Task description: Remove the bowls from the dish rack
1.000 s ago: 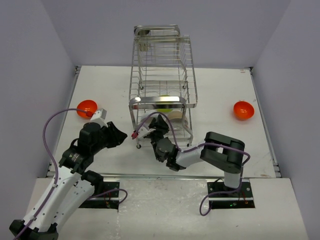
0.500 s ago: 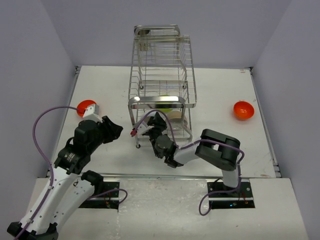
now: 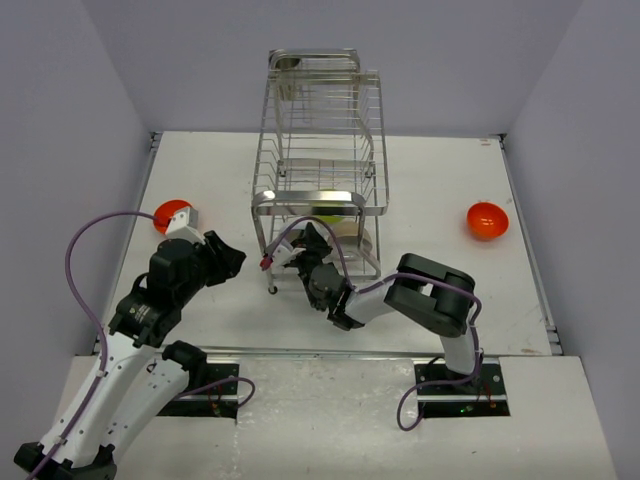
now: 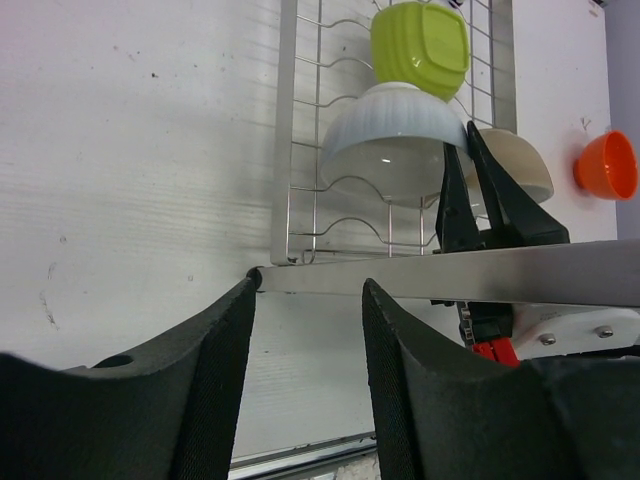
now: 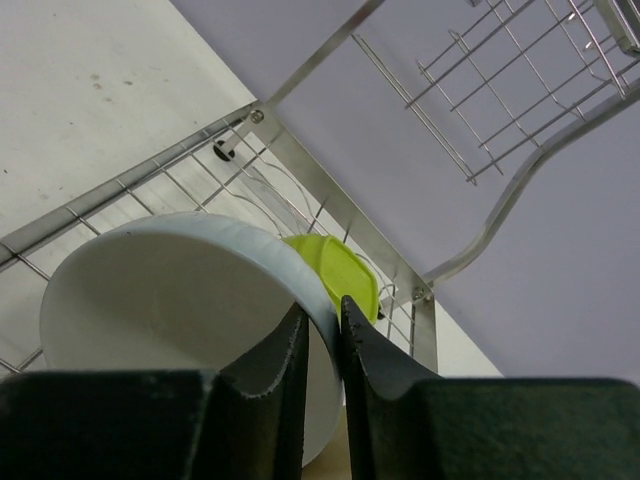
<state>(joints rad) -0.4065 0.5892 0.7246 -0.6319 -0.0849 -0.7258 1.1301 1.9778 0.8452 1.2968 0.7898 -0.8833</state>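
Observation:
The chrome dish rack (image 3: 320, 150) stands mid-table. Its lowest tier holds a white bowl (image 5: 170, 300), a lime-green bowl (image 5: 335, 270) behind it and a beige bowl (image 4: 515, 165) beside it. My right gripper (image 5: 322, 315) reaches into that tier from the front and is shut on the white bowl's rim, one finger inside and one outside. My left gripper (image 4: 308, 290) hangs open and holds nothing, left of the rack's front corner (image 4: 255, 275). One orange bowl (image 3: 172, 214) sits at the table's left edge, partly hidden by the left wrist. Another orange bowl (image 3: 487, 220) sits far right.
The rack's upper tiers (image 3: 325, 100) and its front rail (image 4: 450, 275) hang over the right gripper. Grey walls close in the table on three sides. Purple cables loop off both arms.
The right gripper has closed onto the white bowl's rim, and the rack has shifted a little to the left. The left arm has drawn slightly back and its jaws have opened wider.

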